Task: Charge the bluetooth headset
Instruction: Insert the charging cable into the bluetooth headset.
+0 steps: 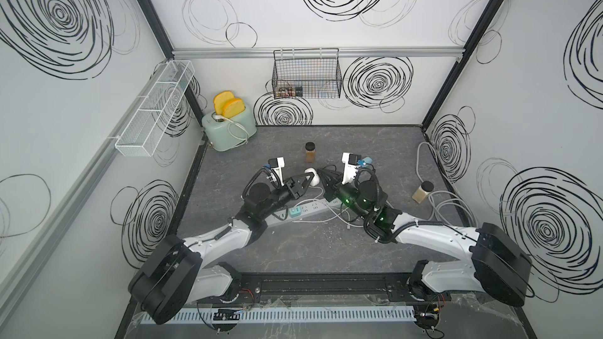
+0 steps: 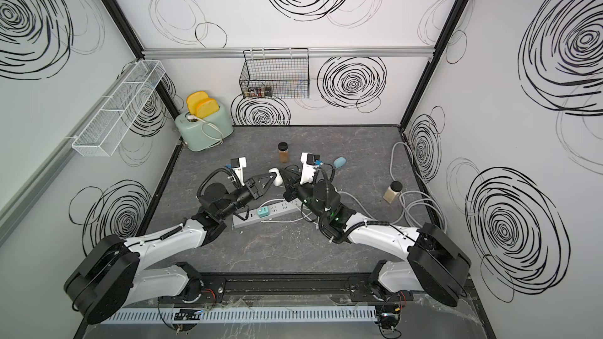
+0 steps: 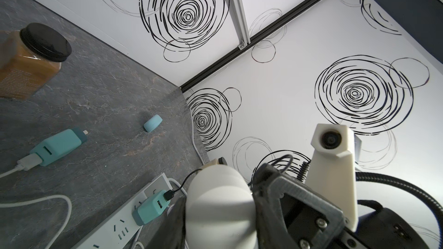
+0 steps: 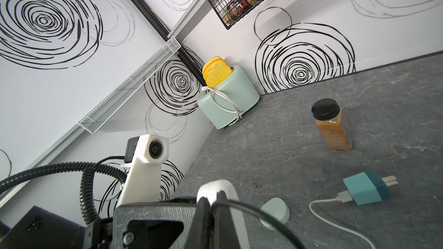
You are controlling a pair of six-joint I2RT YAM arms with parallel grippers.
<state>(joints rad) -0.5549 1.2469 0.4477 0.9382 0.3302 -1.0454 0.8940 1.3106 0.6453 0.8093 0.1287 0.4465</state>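
The bluetooth headset's white rounded case (image 1: 311,176) (image 2: 275,176) (image 3: 219,209) is held just above the mid-table, with my left gripper (image 1: 308,180) (image 2: 271,180) (image 3: 219,216) shut on its sides. My right gripper (image 1: 321,175) (image 2: 286,174) (image 4: 211,200) is shut on a thin black cable (image 4: 251,208), its tips right against the case (image 4: 226,188). The cable's plug end is hidden between the jaws. The black cable (image 3: 182,183) runs from a teal charger (image 3: 151,208) (image 1: 294,213) (image 2: 262,211) plugged into the white power strip (image 1: 313,207) (image 2: 277,214) (image 3: 119,226).
A second teal charger (image 3: 57,147) (image 4: 364,190) with a white cable lies loose by a small pale-blue object (image 3: 152,122) (image 4: 275,211) (image 2: 339,162). A spice jar (image 1: 310,152) stands behind the grippers, another jar (image 1: 423,191) and coiled cables (image 1: 450,203) right. Toaster (image 1: 228,127) back left.
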